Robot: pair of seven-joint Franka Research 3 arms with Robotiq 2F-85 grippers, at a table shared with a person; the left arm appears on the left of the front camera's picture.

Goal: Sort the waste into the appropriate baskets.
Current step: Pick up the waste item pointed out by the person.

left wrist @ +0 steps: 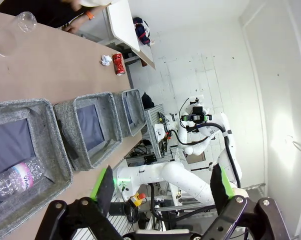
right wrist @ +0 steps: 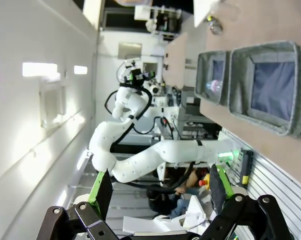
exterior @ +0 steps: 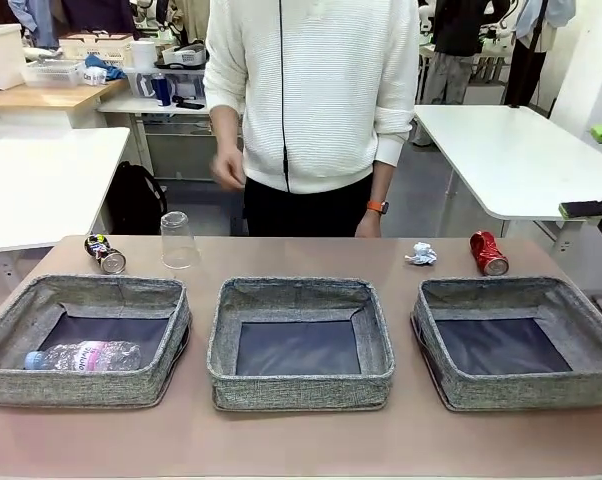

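Note:
Three grey woven baskets stand in a row on the table: left (exterior: 81,385), middle (exterior: 301,385), right (exterior: 526,390). A clear bottle with a pink label (exterior: 84,356) lies in the left one. Behind the baskets are a crushed dark can (exterior: 105,254), an upturned clear cup (exterior: 178,240), a crumpled paper ball (exterior: 421,254) and a crushed red can (exterior: 489,253). My left gripper (left wrist: 162,170) is open and empty, off the table's end, looking along the baskets (left wrist: 65,130) and the bottle (left wrist: 15,177). My right gripper (right wrist: 160,174) is open and empty, far from the baskets (right wrist: 263,50).
A person in a white sweater (exterior: 306,100) stands at the far edge, one hand hanging near the table, the other raised at waist height. The strip of tabletop (exterior: 301,440) in front of the baskets is bare. White tables stand behind at left and right.

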